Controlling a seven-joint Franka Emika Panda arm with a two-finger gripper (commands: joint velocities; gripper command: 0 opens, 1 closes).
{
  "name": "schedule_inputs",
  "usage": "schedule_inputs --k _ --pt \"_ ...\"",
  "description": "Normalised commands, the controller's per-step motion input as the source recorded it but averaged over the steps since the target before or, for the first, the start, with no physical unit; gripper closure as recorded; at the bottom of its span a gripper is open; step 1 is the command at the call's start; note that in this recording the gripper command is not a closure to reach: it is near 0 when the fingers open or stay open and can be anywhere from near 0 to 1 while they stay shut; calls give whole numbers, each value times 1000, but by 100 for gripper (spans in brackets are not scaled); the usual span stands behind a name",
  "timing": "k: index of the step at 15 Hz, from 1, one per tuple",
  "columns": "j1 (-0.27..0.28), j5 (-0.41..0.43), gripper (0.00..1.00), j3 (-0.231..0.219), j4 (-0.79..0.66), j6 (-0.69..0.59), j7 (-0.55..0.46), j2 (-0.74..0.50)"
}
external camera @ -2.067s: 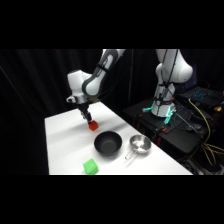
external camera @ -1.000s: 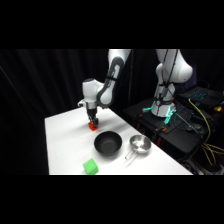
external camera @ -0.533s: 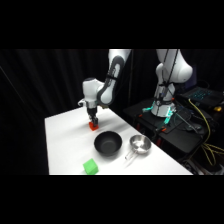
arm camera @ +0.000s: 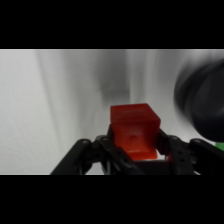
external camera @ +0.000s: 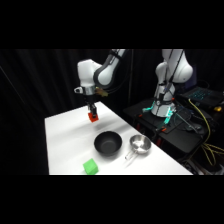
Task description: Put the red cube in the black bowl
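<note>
The red cube (external camera: 93, 117) hangs a little above the white table (external camera: 65, 135), held in my gripper (external camera: 93, 115), which comes down from above and is shut on it. In the wrist view the red cube (arm camera: 134, 129) fills the middle, clamped between the black fingers of the gripper (arm camera: 135, 146). The black bowl (external camera: 107, 143) stands on the table in front of and right of the cube, apart from it. Its dark rim shows blurred at the wrist view's right edge (arm camera: 202, 100).
A shiny metal bowl (external camera: 140, 144) with a handle sits just right of the black bowl. A green cube (external camera: 90, 166) lies near the table's front edge. The white arm's base and cables stand on a dark bench at the right.
The arm swung over the red cube and came down on it. In the last half second the gripper has risen with the cube off the table.
</note>
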Motion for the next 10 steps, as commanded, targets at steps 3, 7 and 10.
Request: schedule_inputs --k 3,7,10 --pt "252 -12 100 -74 39 -450 278 -383" --pt "254 -7 100 1 94 -274 238 -159" --pt "190 10 100 37 130 -94 172 -1"
